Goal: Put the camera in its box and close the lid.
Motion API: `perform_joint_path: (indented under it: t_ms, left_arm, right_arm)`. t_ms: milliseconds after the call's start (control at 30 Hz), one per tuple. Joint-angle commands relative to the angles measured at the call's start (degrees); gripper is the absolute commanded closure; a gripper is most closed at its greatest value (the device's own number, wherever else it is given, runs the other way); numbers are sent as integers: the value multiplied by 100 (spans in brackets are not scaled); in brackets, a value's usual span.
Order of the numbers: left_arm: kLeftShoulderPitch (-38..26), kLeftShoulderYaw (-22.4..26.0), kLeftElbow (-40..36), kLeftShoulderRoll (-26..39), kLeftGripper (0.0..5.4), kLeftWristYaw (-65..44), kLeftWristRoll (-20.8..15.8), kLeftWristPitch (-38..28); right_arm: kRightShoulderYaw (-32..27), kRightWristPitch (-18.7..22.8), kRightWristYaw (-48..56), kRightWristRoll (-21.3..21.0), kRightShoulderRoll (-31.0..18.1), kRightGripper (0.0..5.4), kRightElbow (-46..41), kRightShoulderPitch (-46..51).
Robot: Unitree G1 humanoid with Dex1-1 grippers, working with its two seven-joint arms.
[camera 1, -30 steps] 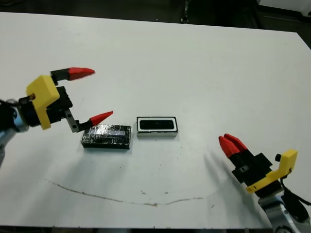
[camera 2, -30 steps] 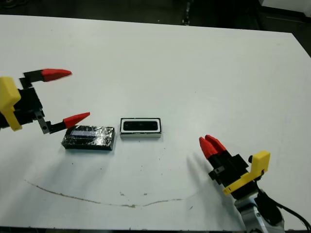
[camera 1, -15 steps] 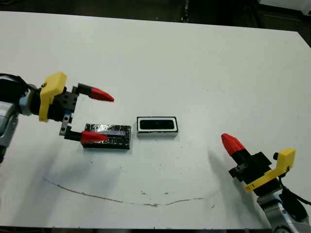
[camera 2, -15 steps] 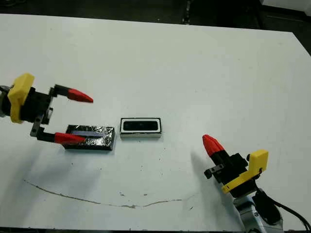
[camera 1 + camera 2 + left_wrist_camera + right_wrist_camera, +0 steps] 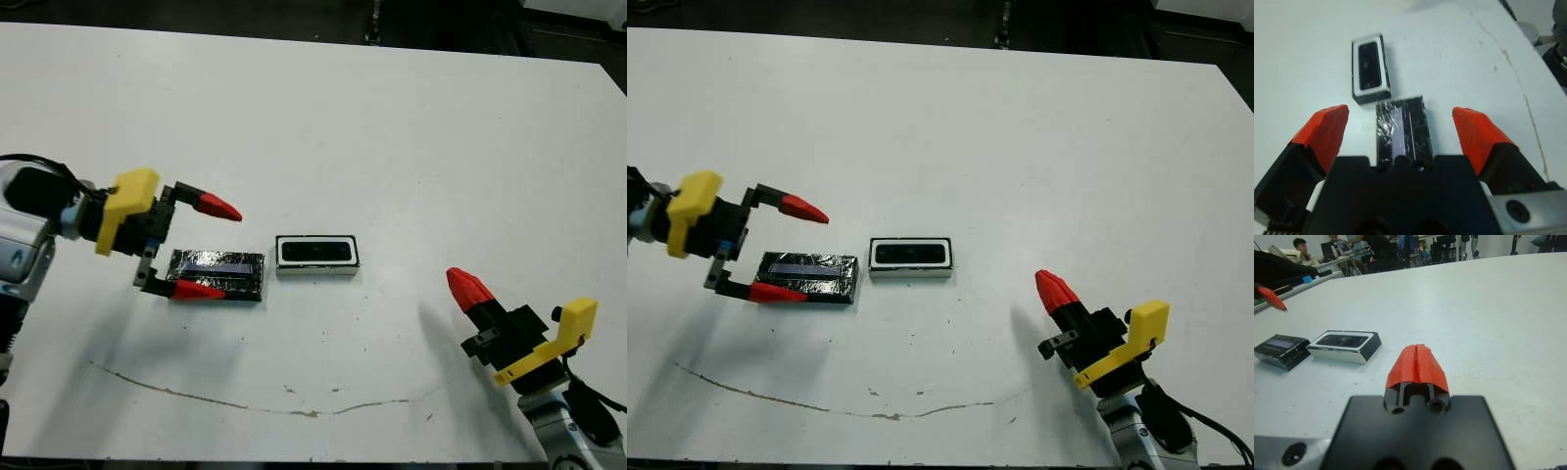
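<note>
The white tabletop (image 5: 411, 127) carries everything near its front edge; the left gripper (image 5: 203, 248), fingers spread wide, straddles the lid's (image 5: 217, 273) end; the right gripper (image 5: 468, 291) is pinched empty; the camera (image 5: 316, 252) already lies in the box (image 5: 317, 270); lidding remains.

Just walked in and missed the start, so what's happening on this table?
The robot is packing a camera. The camera already lies in its box, which sits uncovered mid-table. The left gripper is open, its fingers either side of the shiny black lid lying just left of the box, not yet gripping it. The right gripper is shut and idle, off to the right near the table's front edge.
</note>
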Motion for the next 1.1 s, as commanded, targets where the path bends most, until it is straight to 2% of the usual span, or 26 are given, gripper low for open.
perform_joint_path:
  t_ms: [33, 600, 767, 933, 1100]
  left_arm:
    - [81, -166, -28, 27, 0, 121, 244, 38]
    - [69, -366, 558, -185, 0, 148, 435, 120]
    - [65, -349, 626, -210, 0, 200, 382, 687]
    - [82, -356, 577, -180, 0, 206, 408, 919]
    - [148, -349, 486, -149, 50, 297, 464, 991]
  right_arm:
    - [-47, 16, 37, 76, -127, 539, 14, 96]
    - [-59, -55, 139, 179, -212, 539, 78, 99]
    - [-60, -33, 124, 190, -203, 539, 67, 115]
    - [-57, 23, 68, 180, -223, 539, 26, 130]
    - [-55, -41, 123, 183, -225, 540, 67, 122]
